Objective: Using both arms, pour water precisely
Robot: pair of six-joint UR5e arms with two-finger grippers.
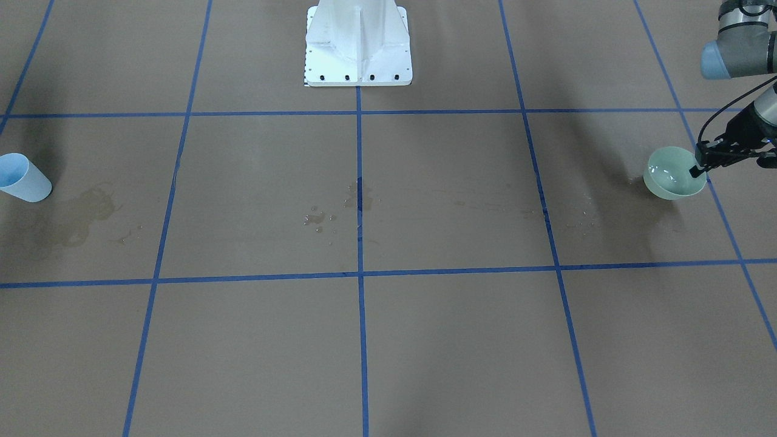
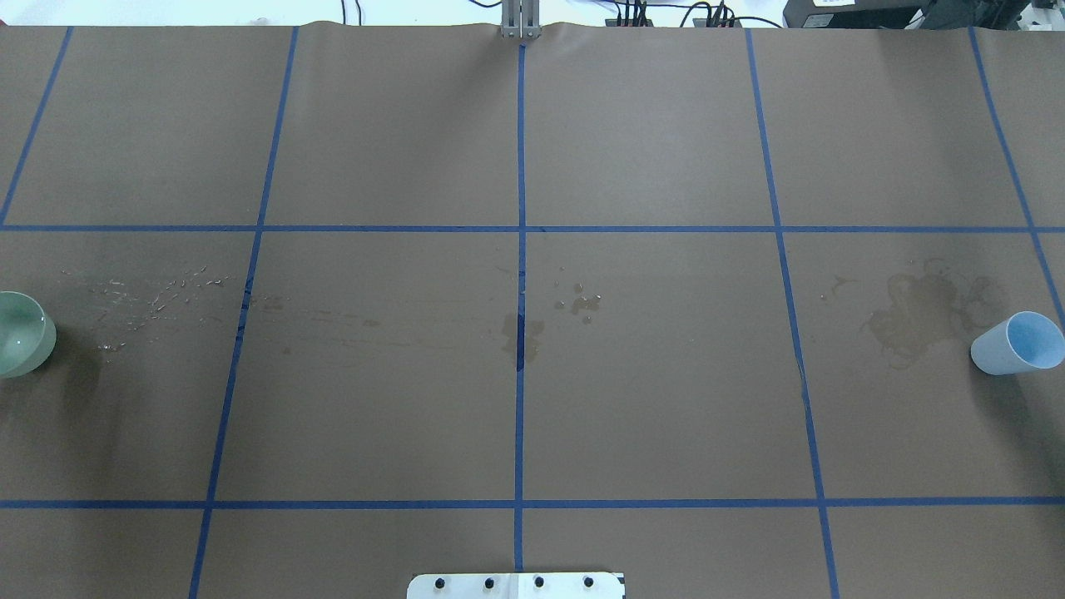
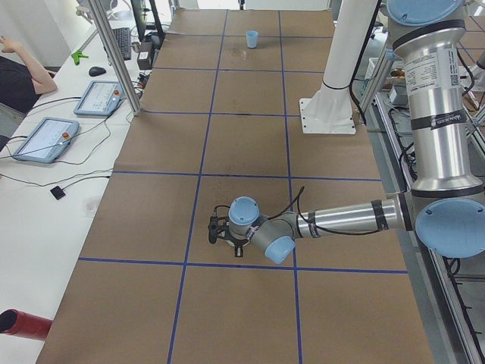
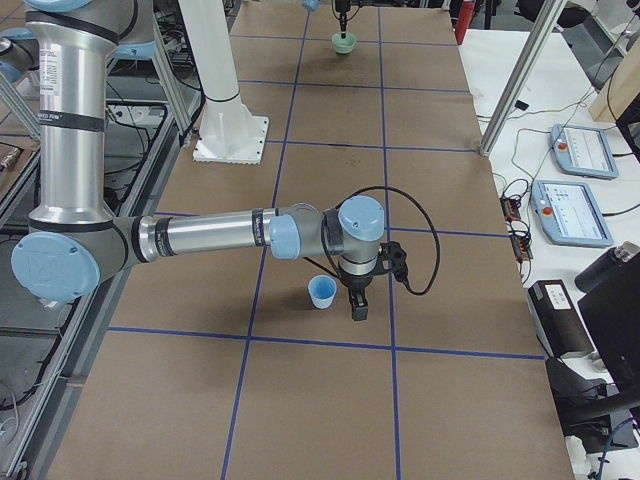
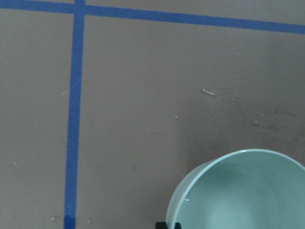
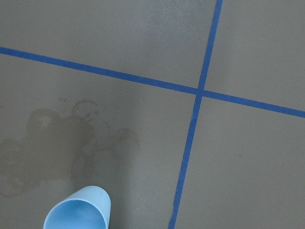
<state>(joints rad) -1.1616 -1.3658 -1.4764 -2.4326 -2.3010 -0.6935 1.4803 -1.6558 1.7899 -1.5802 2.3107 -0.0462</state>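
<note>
A pale green bowl (image 1: 668, 185) stands at the table's end on my left side, with a shallow shiny pool of water (image 1: 672, 177) in it. My left gripper (image 1: 699, 170) sits on the bowl's rim with its jaws close together, shut on the rim. The left wrist view shows the bowl (image 5: 238, 191) from above. A light blue cup (image 1: 24, 178) stands at the opposite end. My right gripper (image 4: 357, 303) hangs just beside the cup (image 4: 321, 293); I cannot tell whether it is open or shut. The right wrist view shows the cup (image 6: 78, 212) but no fingers.
Wet stains and droplets mark the brown paper: a large patch near the cup (image 2: 915, 320), drops at the centre (image 2: 582, 304), streaks near the bowl (image 2: 150, 295). The white pedestal (image 1: 358, 45) stands at the robot's side. Blue tape lines form a grid.
</note>
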